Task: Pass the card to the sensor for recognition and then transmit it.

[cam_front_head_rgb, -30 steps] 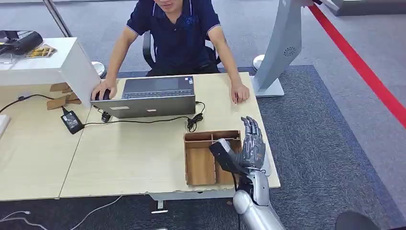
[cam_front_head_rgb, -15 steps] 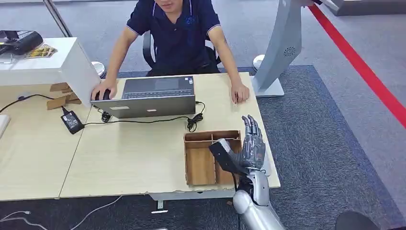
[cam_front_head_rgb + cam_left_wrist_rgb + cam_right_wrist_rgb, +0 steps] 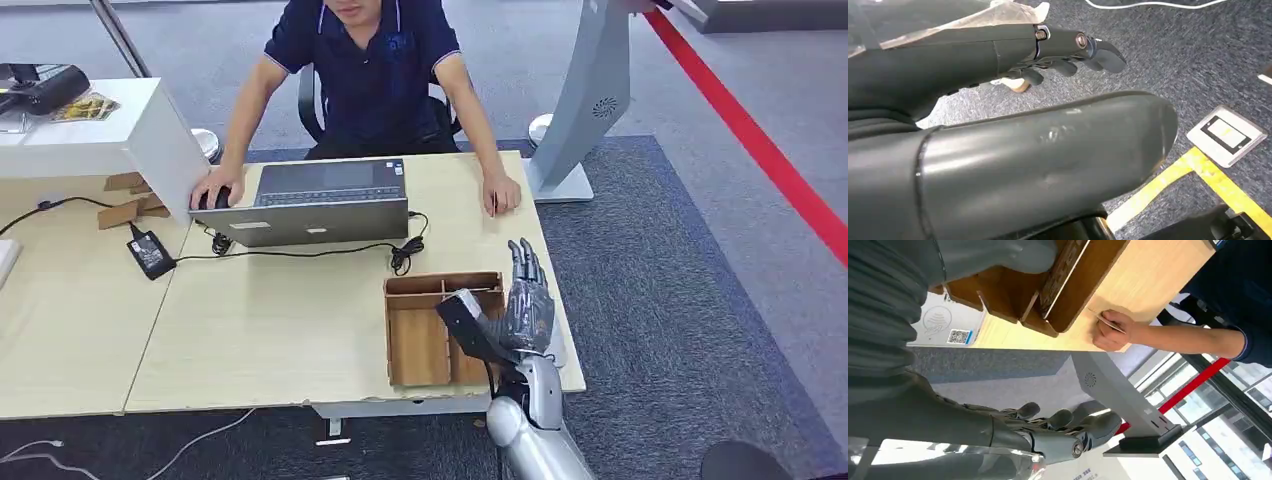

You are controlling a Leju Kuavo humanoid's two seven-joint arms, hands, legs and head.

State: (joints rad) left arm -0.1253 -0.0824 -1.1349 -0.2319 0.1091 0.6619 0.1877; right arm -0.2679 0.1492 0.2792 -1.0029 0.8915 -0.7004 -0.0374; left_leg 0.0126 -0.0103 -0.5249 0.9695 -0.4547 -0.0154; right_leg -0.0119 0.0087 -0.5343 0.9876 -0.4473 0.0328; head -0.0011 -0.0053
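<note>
The task looks barely begun. The card [image 3: 1109,322] is with the person, pinched in the person's hand [image 3: 500,192] resting on the counter [image 3: 260,320], beyond the wooden tray [image 3: 420,345] from the robot. The robot does not hold it yet.

The right hand [image 3: 525,300] is raised just beside the wooden tray, on its outer side near the counter's edge, fingers extended and apart, holding nothing. The white sensor pad [image 3: 950,325], marked with a printed code, lies on the counter just beside the wooden tray, at the right hand.

The left hand [image 3: 1068,47] hangs over the carpet, well away from the wooden tray, its fingers loosely bent with nothing in them.

Still to do, by my judgement: receive the card, present it at the sensor pad, then hand it on.
</note>
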